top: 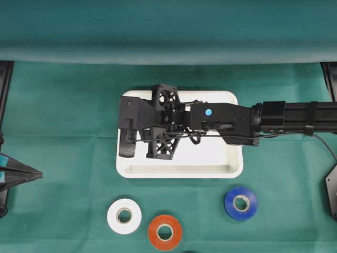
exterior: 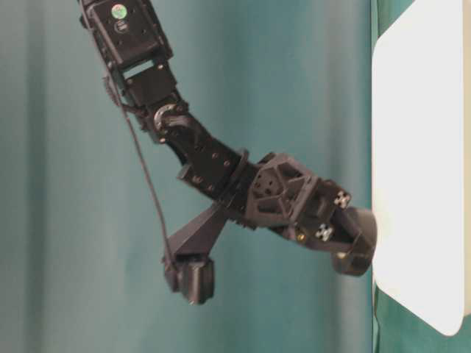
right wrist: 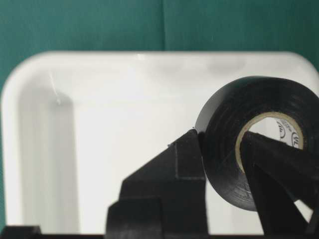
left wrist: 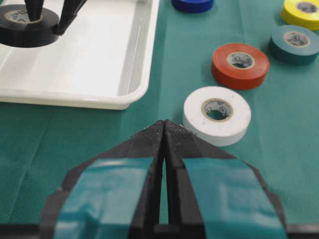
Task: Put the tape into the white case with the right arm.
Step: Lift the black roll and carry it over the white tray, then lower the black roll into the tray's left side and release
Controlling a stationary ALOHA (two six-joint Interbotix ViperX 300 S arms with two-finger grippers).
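The white case (top: 210, 158) lies in the middle of the green cloth. My right arm reaches over it from the right. The right gripper (right wrist: 222, 144) is shut on the wall of a black tape roll (right wrist: 224, 149): one finger (right wrist: 184, 164) presses the outside and the other passes through the core. In the left wrist view the black tape (left wrist: 27, 31) is held up over the case (left wrist: 99, 59), near its left end. The left gripper (left wrist: 164, 127) is shut and empty, low over the cloth left of the case.
White tape (top: 124, 216), orange tape (top: 165, 232) and blue tape (top: 241, 203) lie on the cloth in front of the case. Yellow tape (left wrist: 301, 12) and teal tape (left wrist: 294, 42) lie beyond them. A green curtain backs the table.
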